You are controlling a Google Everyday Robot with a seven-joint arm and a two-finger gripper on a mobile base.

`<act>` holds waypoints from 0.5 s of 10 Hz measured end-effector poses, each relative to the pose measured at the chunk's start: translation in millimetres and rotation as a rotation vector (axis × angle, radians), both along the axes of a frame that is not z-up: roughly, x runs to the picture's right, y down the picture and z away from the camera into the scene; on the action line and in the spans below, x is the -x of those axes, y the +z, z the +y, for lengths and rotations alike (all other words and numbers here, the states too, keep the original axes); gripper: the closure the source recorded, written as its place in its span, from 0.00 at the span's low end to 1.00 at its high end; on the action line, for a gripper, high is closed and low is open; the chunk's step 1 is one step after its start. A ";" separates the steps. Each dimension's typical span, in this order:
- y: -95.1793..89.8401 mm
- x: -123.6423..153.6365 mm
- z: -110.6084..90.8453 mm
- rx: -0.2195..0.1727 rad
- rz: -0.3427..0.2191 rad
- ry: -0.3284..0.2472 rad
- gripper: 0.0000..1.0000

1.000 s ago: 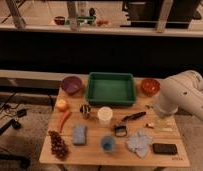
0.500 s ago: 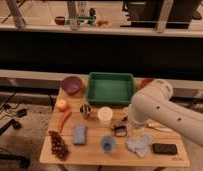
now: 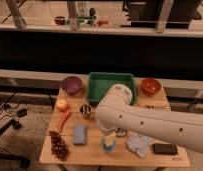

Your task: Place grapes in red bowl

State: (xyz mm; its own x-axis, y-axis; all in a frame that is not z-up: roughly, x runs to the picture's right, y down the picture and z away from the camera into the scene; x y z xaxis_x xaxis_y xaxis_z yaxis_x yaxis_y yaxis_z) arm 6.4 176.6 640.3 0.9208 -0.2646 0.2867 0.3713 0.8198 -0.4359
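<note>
Leftward the arm (image 3: 145, 122) has swung since half a second ago, so that its pale bulk now lies across the middle of the desk (image 3: 95, 154) and hides the front edge of the green tray (image 3: 111, 80). Below the arm, the gripper (image 3: 110, 138) shows only as a pale tip over a small blue cup (image 3: 108, 146); whether it is open or closed cannot be told. The grapes (image 3: 58, 144) lie at the front left corner of the desk, well apart from the gripper, just in front of the carrot (image 3: 64, 120) and beside a blue sponge (image 3: 80, 134). The red bowl (image 3: 150, 86) stands at the back right, beside the tray, with the purple bowl (image 3: 72, 85) on the tray's other side
</note>
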 end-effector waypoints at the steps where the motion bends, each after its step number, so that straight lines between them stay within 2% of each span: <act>1: -0.3 1.2 1.1 0.003 0.002 -0.008 0.20; 5: 1.0 1.3 0.4 0.008 0.001 0.003 0.20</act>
